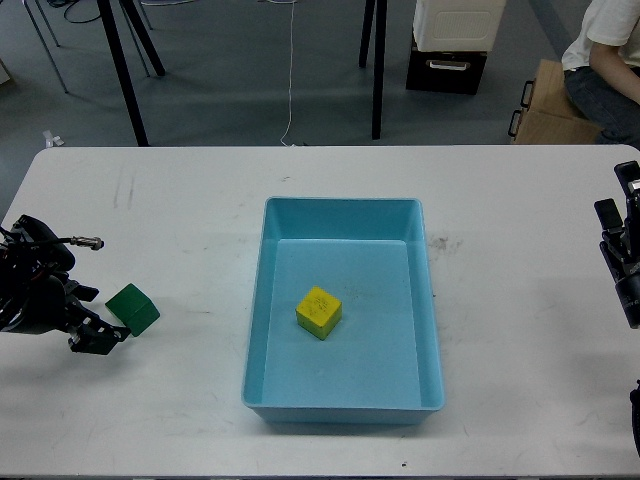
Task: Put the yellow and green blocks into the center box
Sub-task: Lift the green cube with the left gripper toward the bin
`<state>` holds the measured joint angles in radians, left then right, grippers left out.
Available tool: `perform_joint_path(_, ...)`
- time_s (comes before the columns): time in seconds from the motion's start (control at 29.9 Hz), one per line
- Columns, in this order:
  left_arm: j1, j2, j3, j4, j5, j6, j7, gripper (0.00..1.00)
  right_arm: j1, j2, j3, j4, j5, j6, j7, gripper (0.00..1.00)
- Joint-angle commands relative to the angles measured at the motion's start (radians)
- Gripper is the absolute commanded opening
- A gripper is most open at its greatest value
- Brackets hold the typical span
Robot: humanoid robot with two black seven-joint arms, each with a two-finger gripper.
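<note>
The yellow block (318, 312) lies inside the light blue box (343, 206), a little left of its middle. The green block (133, 308) sits on the white table, left of the box and tilted a little. My left gripper (104, 318) is open just left of the green block, its fingers apart, and the block is not between them. My right gripper (619, 240) shows at the right edge of the view, far from both blocks. It is too dark and cut off to tell its fingers apart.
The white table (520, 330) has a bare stretch between the green block and the box. Behind the table are black stand legs (122, 70), a brown cardboard box (545, 105) and a seated person (608, 60).
</note>
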<state>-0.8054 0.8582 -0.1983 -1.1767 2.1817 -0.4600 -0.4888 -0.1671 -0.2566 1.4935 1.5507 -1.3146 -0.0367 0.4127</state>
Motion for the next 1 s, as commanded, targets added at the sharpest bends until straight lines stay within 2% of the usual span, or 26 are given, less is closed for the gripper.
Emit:
perform_joint_path(0.0, -0.003, -0.021, -0.004, 0.014, 0.000, 0.012, 0.000, 0.92, 0.000, 0.000, -0.001, 0.000, 0.000, 0.000, 0.000, 0.99)
perform_joint_path(0.1, -0.004, -0.041, -0.004, 0.040, 0.000, 0.017, 0.000, 0.90, 0.000, 0.000, 0.001, 0.000, 0.000, 0.000, 0.000, 0.99)
perform_joint_path(0.23, -0.004, -0.053, -0.004, 0.045, 0.000, 0.023, 0.000, 0.79, -0.006, 0.000, 0.004, 0.000, 0.000, 0.000, 0.000, 0.99)
perform_joint_path(0.33, -0.003, -0.053, -0.001, 0.048, 0.000, 0.050, 0.000, 0.60, -0.006, 0.002, 0.004, 0.000, 0.000, 0.000, 0.000, 0.99)
perform_joint_path(0.5, -0.003, -0.051, 0.002, 0.057, 0.000, 0.110, 0.000, 0.35, -0.006, 0.002, 0.002, -0.001, 0.000, 0.000, 0.000, 0.99)
perform_joint_path(0.67, -0.004, -0.047, 0.002, 0.088, 0.000, 0.173, 0.000, 0.17, -0.006, 0.002, 0.004, -0.001, 0.000, -0.002, 0.000, 0.99)
perform_joint_path(0.77, -0.024, -0.038, -0.010, 0.089, 0.000, 0.253, 0.000, 0.11, -0.008, 0.002, 0.005, -0.001, 0.000, -0.002, 0.000, 0.99)
perform_joint_path(0.87, -0.098, 0.007, -0.027, 0.081, 0.000, 0.325, 0.000, 0.10, -0.014, 0.002, 0.008, -0.003, 0.000, -0.011, 0.000, 0.99)
perform_joint_path(0.97, -0.136, 0.080, -0.035, 0.057, -0.064, 0.346, 0.000, 0.10, -0.034, 0.002, 0.008, -0.009, 0.001, -0.041, 0.000, 0.99)
